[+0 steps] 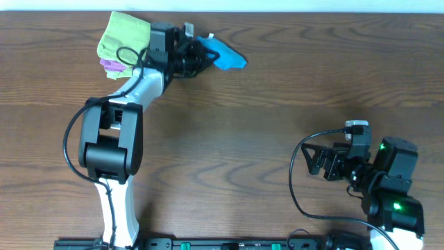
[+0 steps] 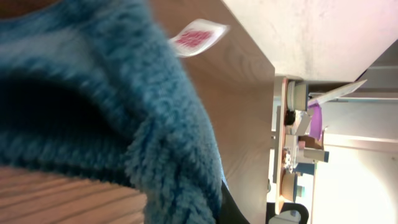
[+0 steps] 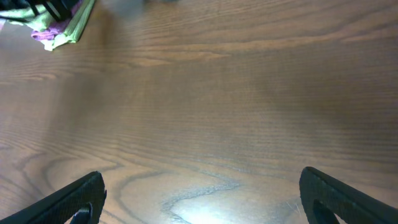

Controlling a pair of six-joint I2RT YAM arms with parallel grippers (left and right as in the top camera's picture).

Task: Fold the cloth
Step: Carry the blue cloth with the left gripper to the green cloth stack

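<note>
Item: cloth (image 1: 225,55), bunched, pinched tight in left pincer (image 1: 200,53) tips. Right pincer (image 1: 316,161): spread, empty, well apart. Step: pickup. Next: likely draw cloth onto open bench (image 1: 243,139), flatten before folding.

There is one desk (image 1: 263,104). On it lie four cloths in all: one blue cloth (image 1: 227,57), two lime-green cloths (image 1: 123,33) and one purple cloth (image 1: 109,66), of which only a small part shows beside the green ones. The blue cloth carries one white tag (image 2: 198,36). There are two robot arms, the left arm (image 1: 111,139) and the right arm (image 1: 392,187). Each arm has one tool, so two tools: the left tool (image 1: 202,50) and the right tool (image 1: 313,161), which shows two fingers.
</note>
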